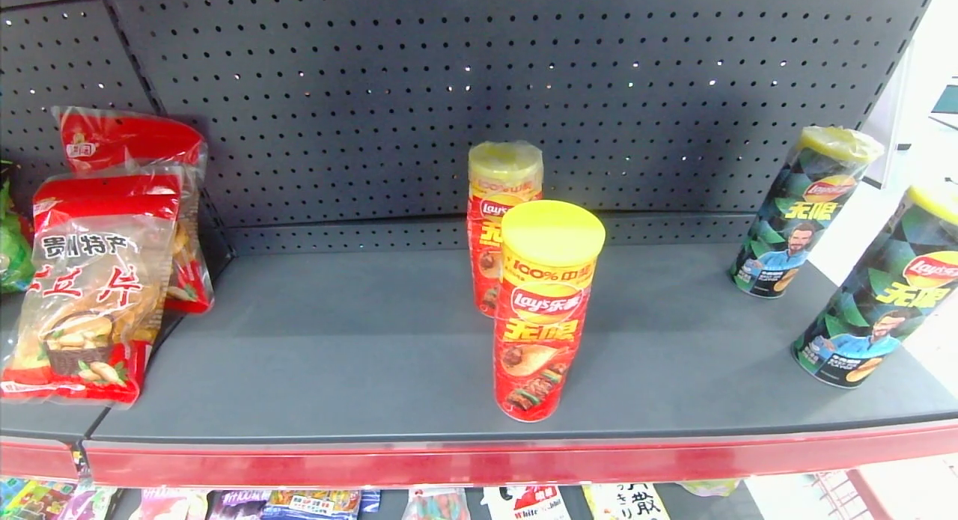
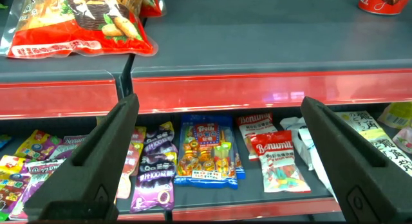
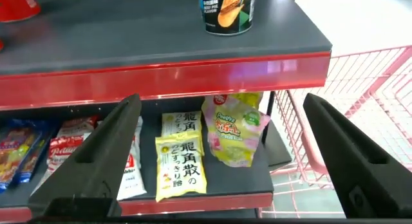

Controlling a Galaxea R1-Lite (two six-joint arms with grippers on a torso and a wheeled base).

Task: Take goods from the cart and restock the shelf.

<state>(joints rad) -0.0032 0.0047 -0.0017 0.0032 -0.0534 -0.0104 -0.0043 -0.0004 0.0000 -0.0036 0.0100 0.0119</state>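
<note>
Left gripper [image 2: 219, 105] and right gripper [image 3: 222, 100] both gaped empty; pink wire cart [image 3: 360, 82] lay off to the right, nearer the right arm.

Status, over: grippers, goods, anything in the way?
Left gripper and right gripper open, holding nothing. Red chip cans mid-shelf, dark cans at right end. Cart off to right; red shelf edge ahead of both.

The left gripper [image 2: 220, 102] and right gripper [image 3: 222, 98] have broad, matte black, wedge-shaped fingers [image 2: 96, 166].
</note>
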